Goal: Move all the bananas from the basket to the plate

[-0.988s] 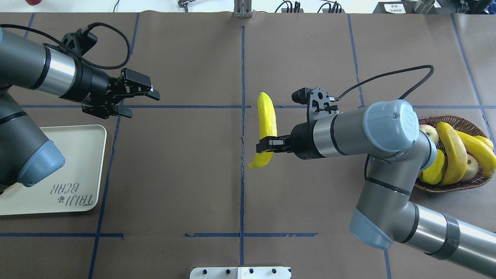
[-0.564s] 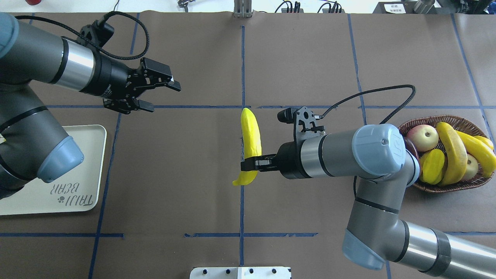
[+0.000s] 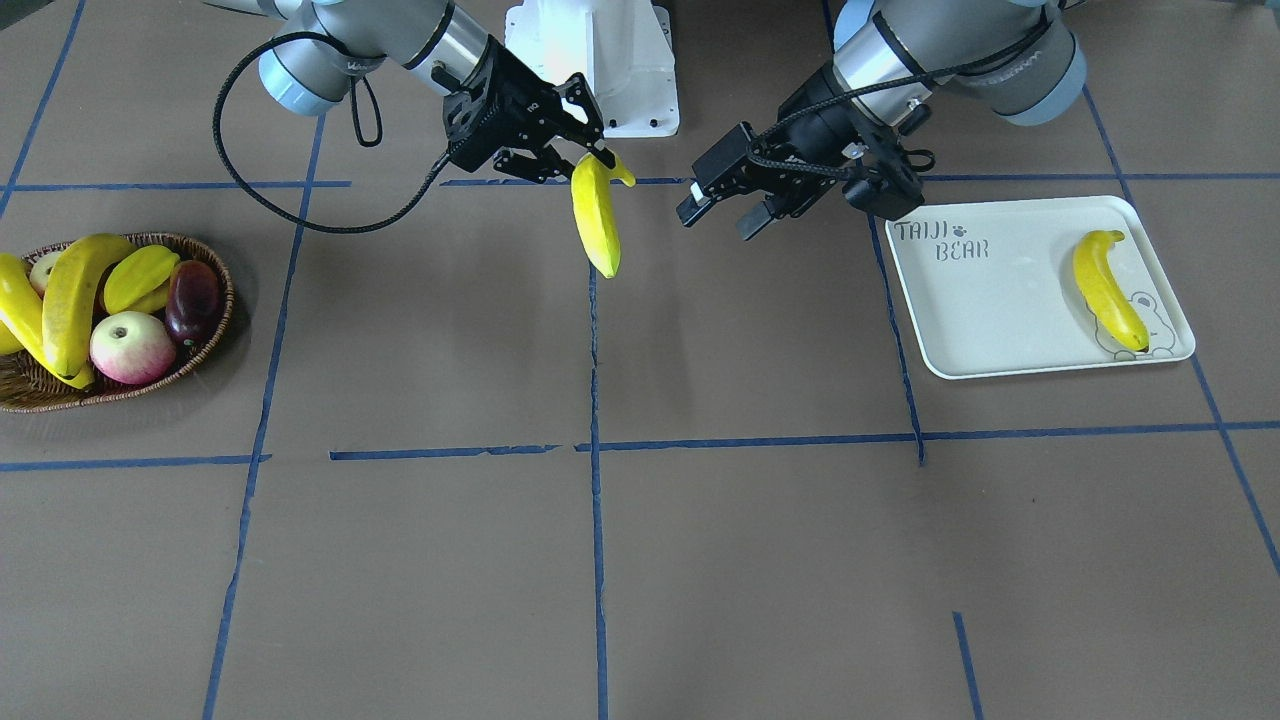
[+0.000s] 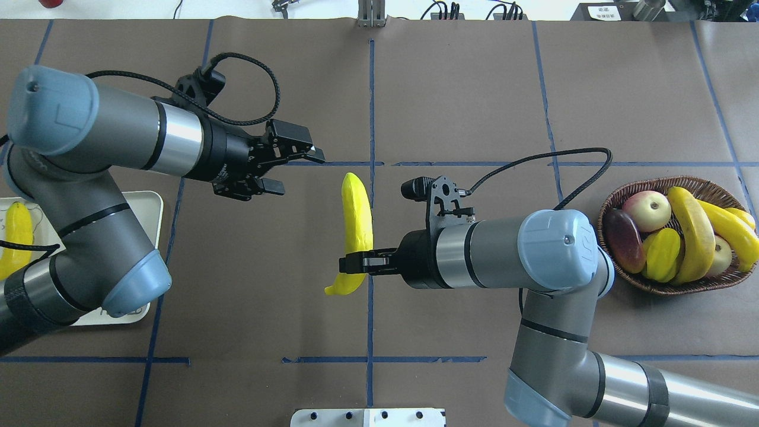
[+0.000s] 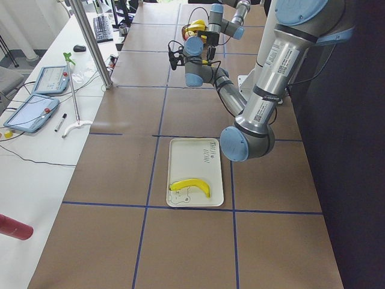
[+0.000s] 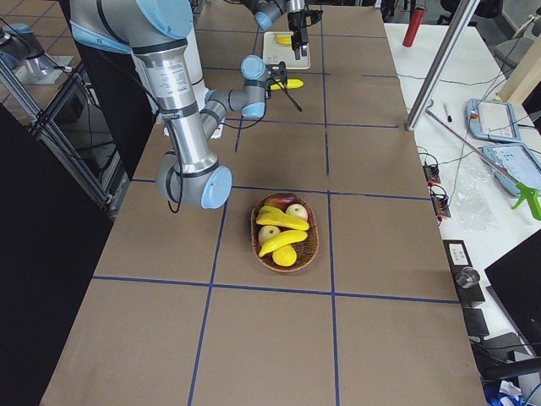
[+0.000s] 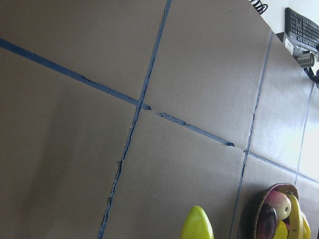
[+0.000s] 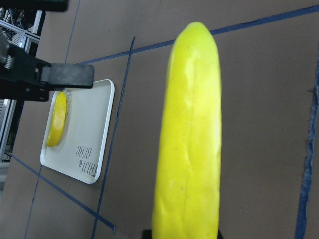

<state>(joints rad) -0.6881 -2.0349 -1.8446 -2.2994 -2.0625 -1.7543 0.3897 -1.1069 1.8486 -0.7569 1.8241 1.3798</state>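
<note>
My right gripper [image 4: 354, 262] is shut on a yellow banana [image 4: 357, 219] and holds it in the air over the table's centre line; it also shows in the front view [image 3: 596, 215] and fills the right wrist view [image 8: 192, 149]. My left gripper [image 4: 301, 175] is open and empty, just left of that banana's far end, apart from it. One banana [image 3: 1105, 288] lies on the plate [image 3: 1000, 320] at the left. Two bananas [image 4: 694, 234] [image 4: 726, 228] lie in the wicker basket [image 4: 670, 289] at the right.
The basket also holds an apple [image 4: 649, 210], a dark purple fruit [image 4: 619, 240], a starfruit [image 4: 663, 255] and a pear [image 4: 720, 255]. A white mount [image 4: 367, 417] sits at the near table edge. Blue tape lines cross the brown table cover.
My right gripper has carried the banana leftward to the centre line. My left arm has swung right from the plate towards the banana, its gripper staying open.
</note>
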